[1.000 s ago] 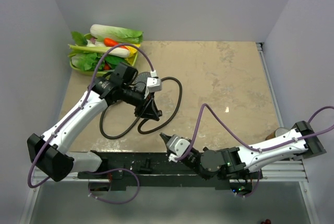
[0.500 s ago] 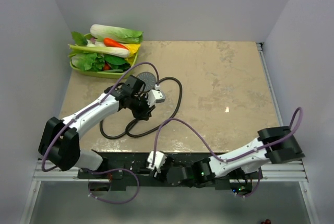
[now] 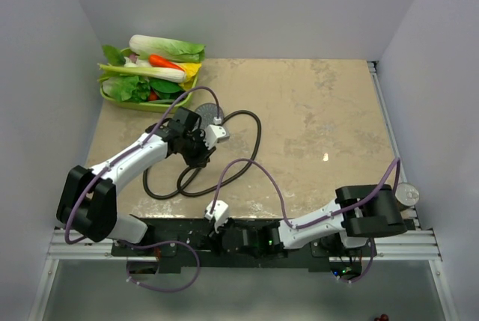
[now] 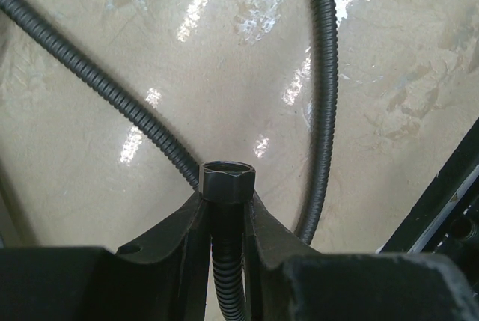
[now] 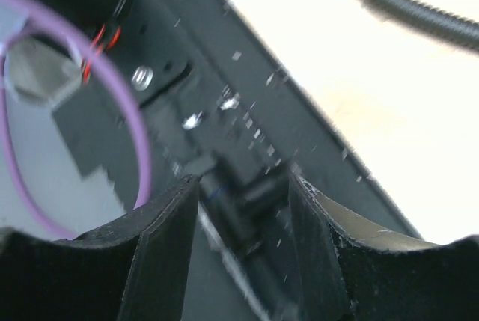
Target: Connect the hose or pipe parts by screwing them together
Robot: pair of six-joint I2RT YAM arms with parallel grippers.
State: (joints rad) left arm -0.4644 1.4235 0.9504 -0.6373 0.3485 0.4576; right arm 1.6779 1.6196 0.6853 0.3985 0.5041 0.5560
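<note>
Hidden: the shower head (image 3: 203, 116) shows only part of its round face at 10 o'clock on the table (image 3: 322, 111). The left wrist covers its handle, so I cannot tell whether anything is joined there.
Blurred: the right wrist view is smeared. The right gripper (image 5: 243, 186) hangs over the black rail (image 3: 172, 231) at 6 o'clock, fingers apart, nothing between them.
Left gripper (image 4: 227, 205): closed tight on the hose (image 3: 258, 138) just below its end nut (image 4: 228, 181), the nut's open mouth clear of the fingertips.
Hose: loops on the table from 2 through 6 to 9 o'clock of the left gripper.
Around: a tray (image 3: 112, 99) of vegetables (image 3: 161, 52) at 11 o'clock.
In the way: a purple cable (image 3: 262, 179) arches over the hose's near loop.
</note>
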